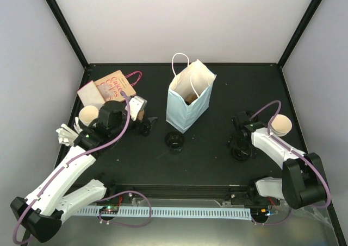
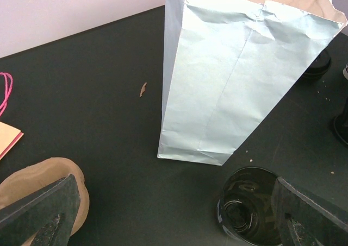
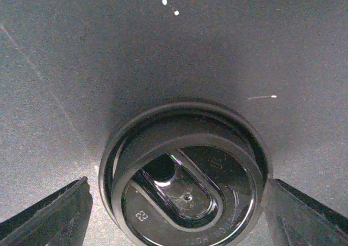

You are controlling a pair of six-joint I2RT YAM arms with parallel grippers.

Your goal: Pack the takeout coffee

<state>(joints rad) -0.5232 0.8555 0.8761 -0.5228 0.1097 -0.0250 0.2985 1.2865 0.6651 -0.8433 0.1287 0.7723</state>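
A pale blue paper bag point(image 1: 187, 102) point(image 2: 239, 77) stands open in the middle of the table. In front of it stands a black cup point(image 1: 174, 141) point(image 2: 250, 205), open-topped with no lid on. My left gripper point(image 1: 145, 125) point(image 2: 175, 205) is open to the left of the cup, which lies just inside its right finger point(image 2: 310, 213). The black lid point(image 1: 242, 151) point(image 3: 185, 181) lies flat on the table to the right. My right gripper point(image 1: 241, 145) point(image 3: 179, 219) is open low over the lid, one finger on each side of its rim.
A brown printed bag with pink handles point(image 1: 114, 84) and a white napkin point(image 1: 89, 94) lie at the back left. A tan round piece point(image 2: 38, 183) sits by my left finger. Black frame posts and pale walls close in the table.
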